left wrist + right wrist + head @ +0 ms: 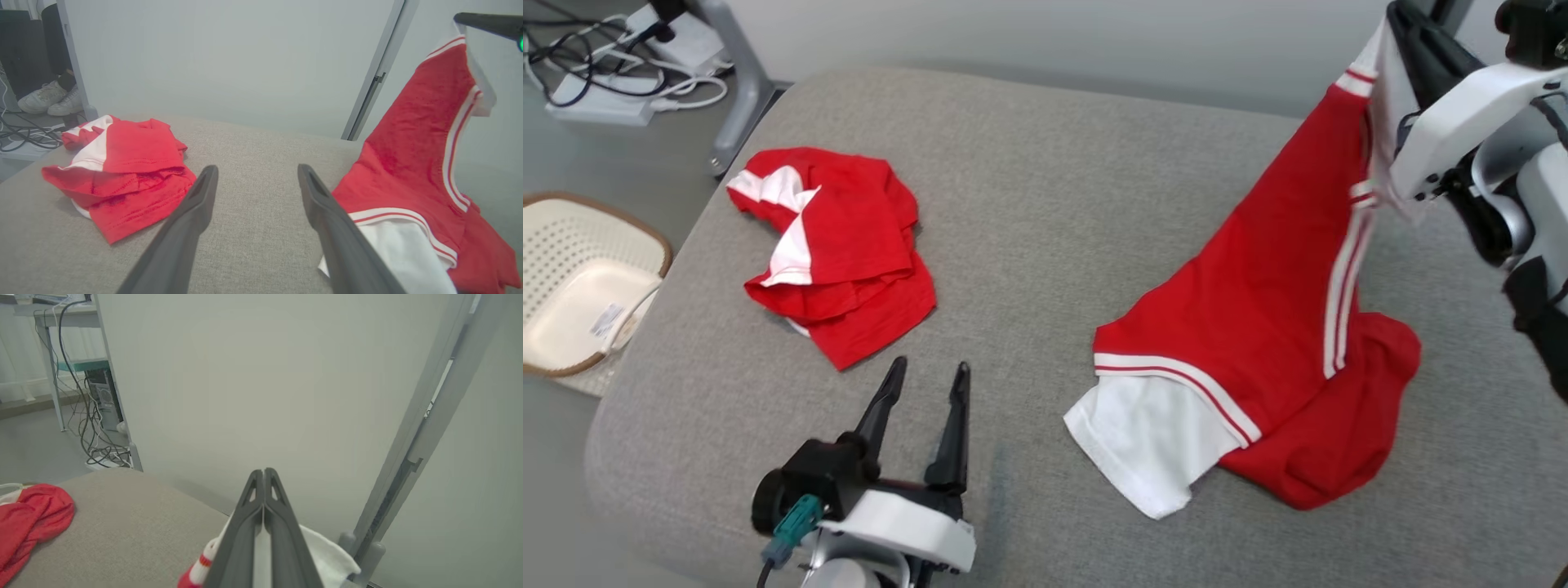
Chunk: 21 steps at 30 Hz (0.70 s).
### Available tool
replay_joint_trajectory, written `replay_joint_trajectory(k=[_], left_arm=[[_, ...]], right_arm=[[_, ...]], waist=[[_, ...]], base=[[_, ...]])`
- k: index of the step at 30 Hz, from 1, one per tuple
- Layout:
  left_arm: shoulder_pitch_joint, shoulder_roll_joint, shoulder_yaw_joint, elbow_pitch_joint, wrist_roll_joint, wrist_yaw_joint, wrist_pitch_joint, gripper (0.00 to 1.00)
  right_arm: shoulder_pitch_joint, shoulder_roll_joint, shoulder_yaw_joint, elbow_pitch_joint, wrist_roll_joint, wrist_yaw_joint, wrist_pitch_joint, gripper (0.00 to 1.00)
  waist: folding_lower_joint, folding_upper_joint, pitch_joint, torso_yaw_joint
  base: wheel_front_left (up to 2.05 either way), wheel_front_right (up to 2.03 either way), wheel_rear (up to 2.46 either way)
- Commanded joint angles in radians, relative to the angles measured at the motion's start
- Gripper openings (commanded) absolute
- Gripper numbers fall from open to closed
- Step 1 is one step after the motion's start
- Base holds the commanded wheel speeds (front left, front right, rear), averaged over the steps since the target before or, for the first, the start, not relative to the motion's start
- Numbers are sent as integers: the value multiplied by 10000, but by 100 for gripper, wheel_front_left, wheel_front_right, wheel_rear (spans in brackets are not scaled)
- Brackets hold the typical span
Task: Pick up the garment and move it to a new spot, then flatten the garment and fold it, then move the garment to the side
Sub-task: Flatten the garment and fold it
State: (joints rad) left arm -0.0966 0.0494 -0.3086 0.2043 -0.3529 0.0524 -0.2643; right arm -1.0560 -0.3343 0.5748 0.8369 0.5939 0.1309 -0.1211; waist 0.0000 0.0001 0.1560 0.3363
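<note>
Left: a basket point(572, 237) beside the grey cushion's point(1029, 204) left edge, and a crumpled second garment point(841, 245) lying near that edge. Near edge: left gripper point(929, 367), fingers apart, empty. Right: red-and-white garment point(1258, 310), lower part resting by the right edge, top trim lifted and clamped between the right gripper's point(263, 470) closed fingers.
</note>
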Motion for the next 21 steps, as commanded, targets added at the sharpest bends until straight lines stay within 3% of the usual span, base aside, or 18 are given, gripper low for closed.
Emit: replay_joint_trajectory(k=[1, 3, 9, 10, 11, 12, 21], left_arm=[[-379, 21, -172, -25, -72, -70, -2, 100], [-590, 27, -557, -88, -246, 24, -2, 100], [-773, 22, -1144, -251, -684, 287, -2, 100], [-770, 26, -1183, -250, -722, 319, -1, 100], [-770, 24, -1227, -263, -776, 361, -2, 100], [-775, 26, -1252, -273, -802, 369, -2, 100], [-994, 30, -1103, -385, -778, 461, -2, 100]], right_arm=[[-431, -188, 298, 558, -348, -3, -198, 0], [-994, -327, 749, 1549, -782, -3, -474, 0], [-2018, -433, 589, 3036, -861, -3, -1081, 0], [-2177, -462, 610, 3265, -1045, -3, -1157, 21], [-2337, -442, 627, 3479, -1195, -3, -1224, 87], [-2374, -315, 611, 3728, -1245, -3, -1237, 100], [-1959, 361, 933, 4089, -1278, -3, -1303, 100]], waist=[[0, -1, 391, 451], [0, -1, 683, 905], [0, -1, 1193, 1553], [0, -1, 1261, 1598], [0, -1, 1326, 1630], [0, -1, 1364, 1651], [0, -1, 1234, 957]], base=[[0, 0, 0], [0, 0, 0], [0, 0, 0], [0, 0, 0], [0, 0, 0], [0, 0, 0], [0, 0, 0]])
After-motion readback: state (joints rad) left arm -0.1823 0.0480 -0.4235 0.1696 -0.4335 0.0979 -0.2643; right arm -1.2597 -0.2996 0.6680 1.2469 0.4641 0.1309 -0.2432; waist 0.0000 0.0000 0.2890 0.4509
